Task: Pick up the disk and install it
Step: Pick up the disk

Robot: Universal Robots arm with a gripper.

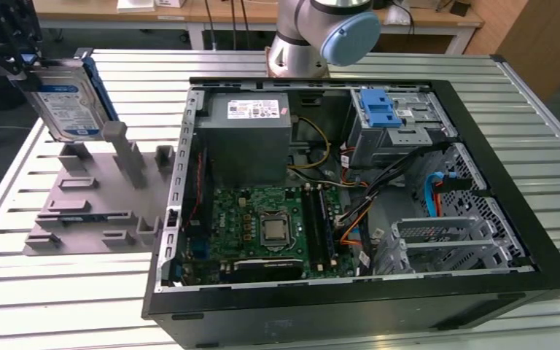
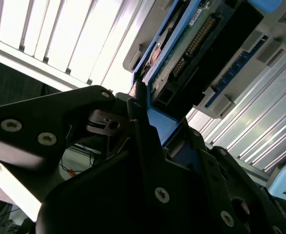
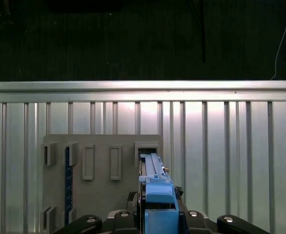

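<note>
We see the gripper (image 1: pixel 15 60) closed tight on the top end of the disk (image 1: pixel 67 104). The disk hangs below it, nearly upright, in the air. It is over the far corner of the table (image 1: pixel 66 295) on the exterior view's left. It is just above the tall posts of the grey holder (image 1: pixel 85 197), and we cannot tell if it touches them. The open computer case (image 1: pixel 358 315) lies well apart from it, in the middle of the table.

The exterior view shows us the disk's white-and-blue label and the whole case. The first wrist view looks straight down. There we see the thin blue edge of the disk between the black gripper parts, with the holder's slots under it. The second wrist view shows us the disk's other face, green with small parts, close to the gripper.
</note>
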